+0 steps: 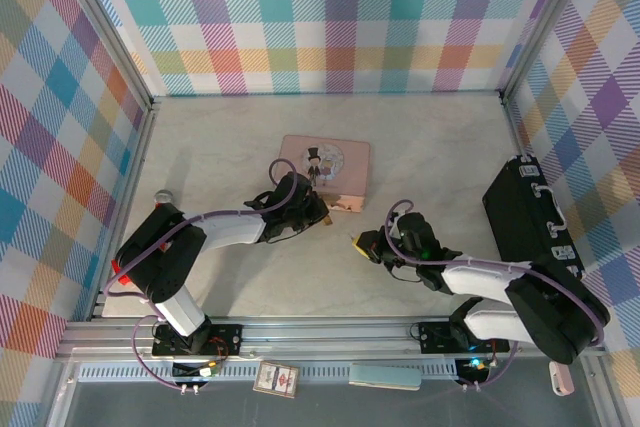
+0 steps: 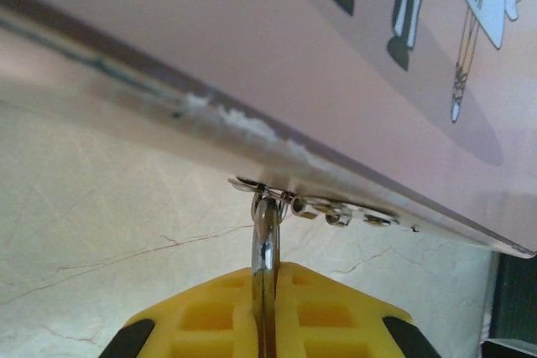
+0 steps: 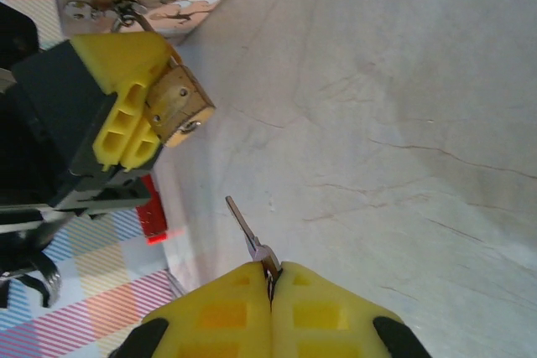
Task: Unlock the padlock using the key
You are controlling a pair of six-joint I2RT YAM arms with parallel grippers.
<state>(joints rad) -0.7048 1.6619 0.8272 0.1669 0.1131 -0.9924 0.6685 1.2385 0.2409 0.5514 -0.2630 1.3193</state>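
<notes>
The small brass padlock (image 3: 179, 106) hangs by its silvery shackle (image 2: 267, 236) from the hasp on the front edge of the pink tin (image 1: 325, 169). My left gripper (image 1: 322, 215) is shut on the padlock, and its yellow fingers (image 3: 126, 123) clamp the shackle. In the left wrist view the shackle rises from between the shut jaws up to the hasp. My right gripper (image 3: 270, 284) is shut on the head of the thin grey key (image 3: 243, 222). The key's blade points up and left toward the padlock, a short gap away. From above, the right gripper (image 1: 360, 243) sits just right of the left one.
A black case (image 1: 530, 217) lies at the right side of the marble table (image 1: 230, 147). Plaid walls enclose the back and sides. A card box (image 1: 276, 379) and a pale block (image 1: 385, 377) rest on the front rail.
</notes>
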